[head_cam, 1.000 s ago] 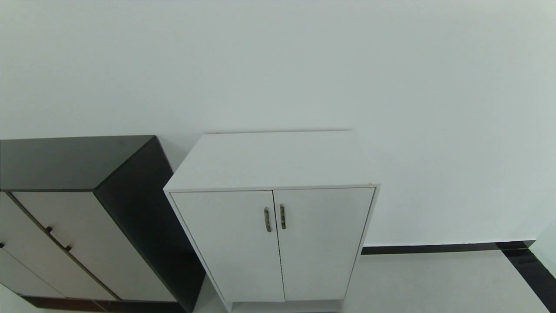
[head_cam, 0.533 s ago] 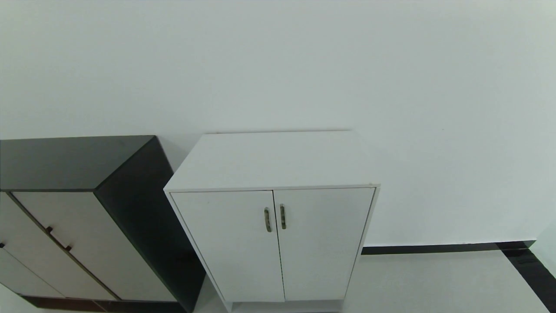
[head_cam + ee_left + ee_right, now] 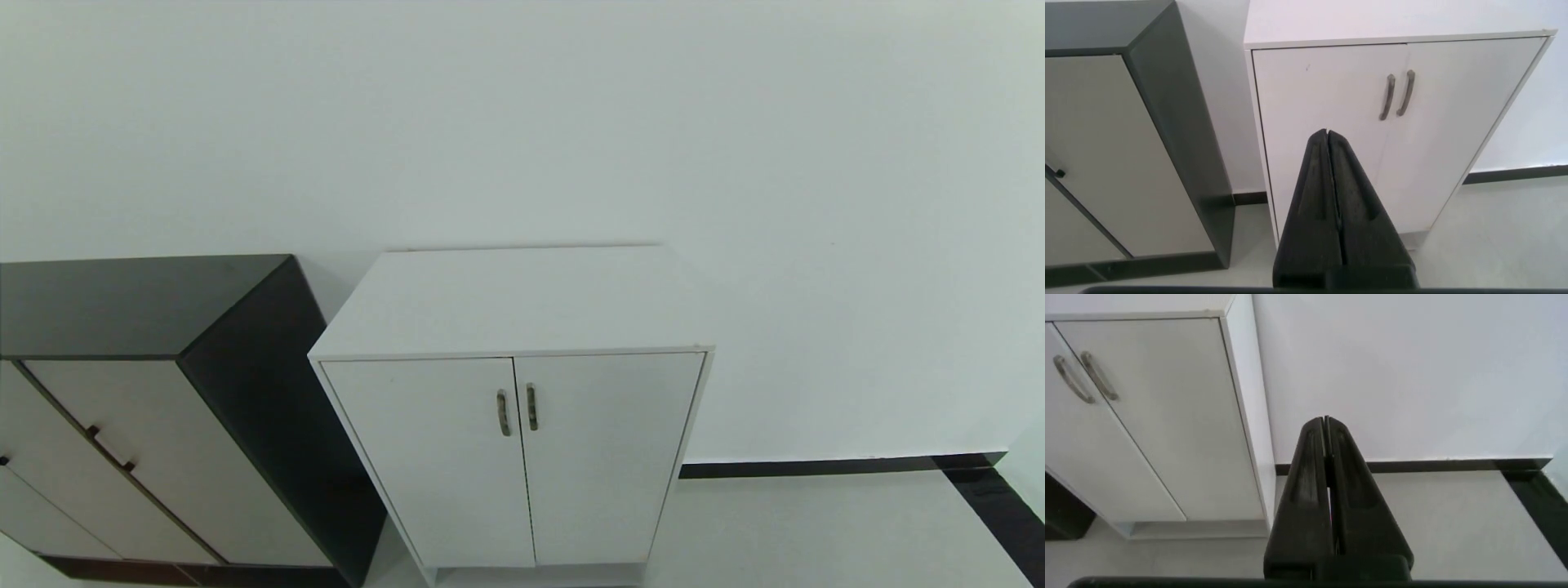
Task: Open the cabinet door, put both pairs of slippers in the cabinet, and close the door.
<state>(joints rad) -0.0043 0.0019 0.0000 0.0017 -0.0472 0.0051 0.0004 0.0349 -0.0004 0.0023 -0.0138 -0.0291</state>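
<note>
The white two-door board cabinet (image 3: 506,302) stands on the pale floor (image 3: 816,531) against the wall, at the centre of the head view toward 6 o'clock. Both of its doors are shut. A dark cabinet with beige fronts (image 3: 245,384) stands just beside it at 9 o'clock, and a black skirting strip (image 3: 816,467) runs off at 3 o'clock.

Two slim metal bar handles sit upright either side of the middle seam, the left door's handle (image 3: 503,412) and the right door's handle (image 3: 531,407), near each other at 12 o'clock on the door faces.

The left end effector (image 3: 1327,135) hangs well apart from the cabinet front, fingers pressed together and holding nothing. The right end effector (image 3: 1325,423) is likewise pressed together and empty, aimed past the cabinet's right side toward the wall and floor.

The door is probably a light, stiff panel hinged at its outer edge, so it should swing on an arc rather than pull straight out. The smooth, narrow bar could slip. The best hold looks to be around its mid-length, with the fingers spread first and then pinched across it.
</note>
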